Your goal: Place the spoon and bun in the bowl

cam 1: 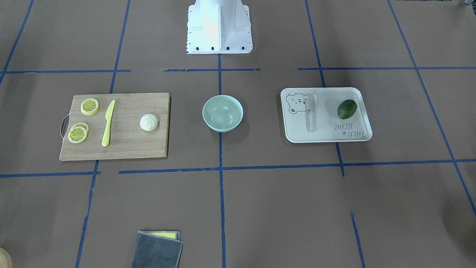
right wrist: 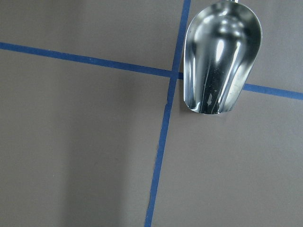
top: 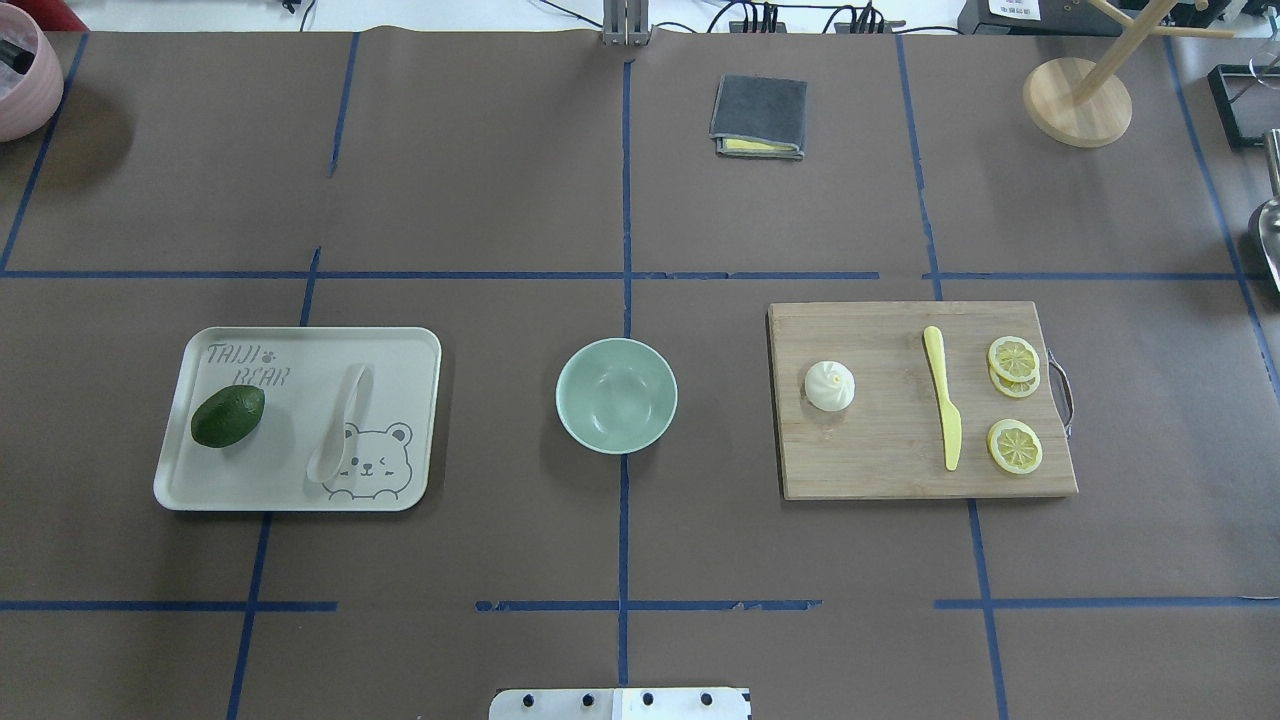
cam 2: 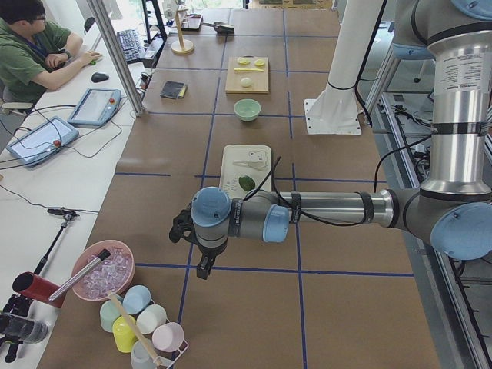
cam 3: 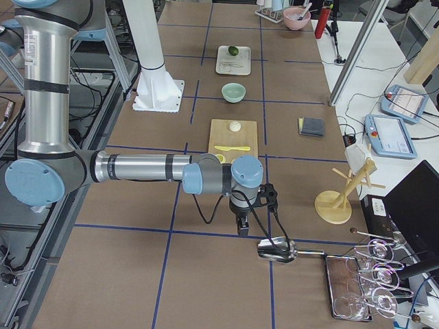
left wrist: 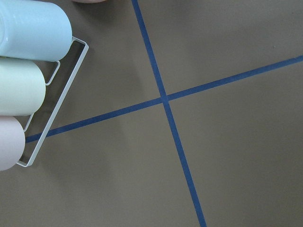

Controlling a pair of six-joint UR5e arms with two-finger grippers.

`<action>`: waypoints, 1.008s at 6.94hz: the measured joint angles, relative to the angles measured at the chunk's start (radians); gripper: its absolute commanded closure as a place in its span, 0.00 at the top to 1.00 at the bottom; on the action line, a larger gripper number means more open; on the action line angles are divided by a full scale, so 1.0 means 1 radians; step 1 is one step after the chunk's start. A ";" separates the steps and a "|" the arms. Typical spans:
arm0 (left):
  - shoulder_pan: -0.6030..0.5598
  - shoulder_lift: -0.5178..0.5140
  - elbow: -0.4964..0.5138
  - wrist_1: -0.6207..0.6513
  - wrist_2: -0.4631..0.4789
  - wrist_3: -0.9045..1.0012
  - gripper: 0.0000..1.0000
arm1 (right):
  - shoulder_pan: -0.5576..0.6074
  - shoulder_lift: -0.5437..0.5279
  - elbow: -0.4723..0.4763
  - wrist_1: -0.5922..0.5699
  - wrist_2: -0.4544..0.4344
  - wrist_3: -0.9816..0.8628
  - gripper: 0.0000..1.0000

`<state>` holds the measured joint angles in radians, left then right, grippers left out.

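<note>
i get soft, even light from above on every feed. in the front view the base (cam 1: 219, 26) is blown out to white, with a warm patch of glare. in the overhead view the bowl (top: 616, 395) and tray (top: 260, 470) throw only faint, fuzzy shadows. on the right wrist the scoop (right wrist: 221, 56) carries bright streaks of glare, and a broad dim band runs down the paper (right wrist: 71, 165) left of it. both side views are bright and sharp.

Tray (top: 400, 360) txt: "TAIJI BEAR", grey, 2 lines, paw mark after TAIJI.
Spot: corner by the avocado (top: 228, 416), my left of bench; upside down in front view.
</note>
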<state>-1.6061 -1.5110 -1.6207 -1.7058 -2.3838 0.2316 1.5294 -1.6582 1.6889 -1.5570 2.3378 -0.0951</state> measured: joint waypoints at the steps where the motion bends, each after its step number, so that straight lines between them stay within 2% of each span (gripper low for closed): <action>1: 0.000 0.000 -0.004 0.000 0.000 0.000 1.00 | 0.000 0.000 0.000 0.000 0.000 0.000 1.00; 4: 0.000 0.001 -0.018 -0.009 0.001 0.001 1.00 | -0.004 0.002 0.004 0.000 0.021 -0.001 1.00; 6: 0.005 -0.002 -0.020 -0.120 0.006 -0.001 1.00 | -0.035 0.027 0.005 0.051 0.028 0.002 1.00; 7: 0.009 -0.006 -0.020 -0.195 0.007 -0.004 1.00 | -0.048 0.049 0.002 0.130 0.022 0.003 1.00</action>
<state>-1.5975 -1.5169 -1.6405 -1.9007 -2.3769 0.2279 1.4810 -1.6095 1.6906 -1.4266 2.3603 -0.0921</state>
